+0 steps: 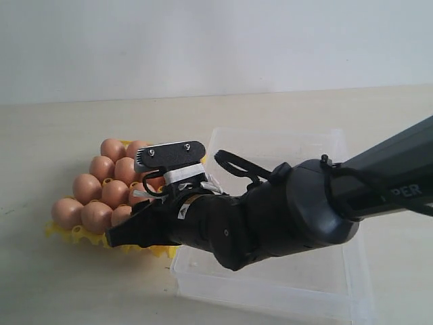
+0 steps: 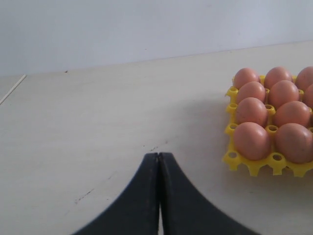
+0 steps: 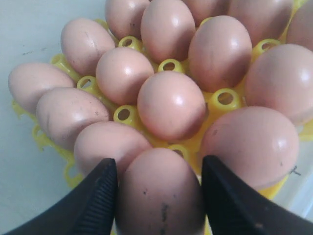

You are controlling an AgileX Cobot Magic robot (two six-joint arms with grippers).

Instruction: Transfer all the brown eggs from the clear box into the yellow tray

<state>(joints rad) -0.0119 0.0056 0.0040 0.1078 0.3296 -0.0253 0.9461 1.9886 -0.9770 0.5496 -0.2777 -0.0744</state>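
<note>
Fingers of the right gripper are clasping a brown egg across its belly, one ribbed pad lying against each flank, right over the near edge of the yellow tray. I'm not able to tell whether that egg is sitting in its cup, since its underside is running out of the wrist view.

I'm treating it as light, rigid and brittle, with a smooth rounded shell that is likely to squirt out if squeezed off-centre. So I'm judging the widest part, where the pads are sitting now, to be the right place to hold, with only gentle pressure. The other brown eggs are crowding it closely, so I'm expecting little room for the fingers when they spread.

Every tray cup I'm seeing is carrying an egg, packed row on row. The clear box is lying just beside the tray on the table. I'm finding no egg in the part showing, though the arm is covering much of its floor.

The left gripper is hovering above bare table apart from the tray, fingers pressed together on nothing.
</note>
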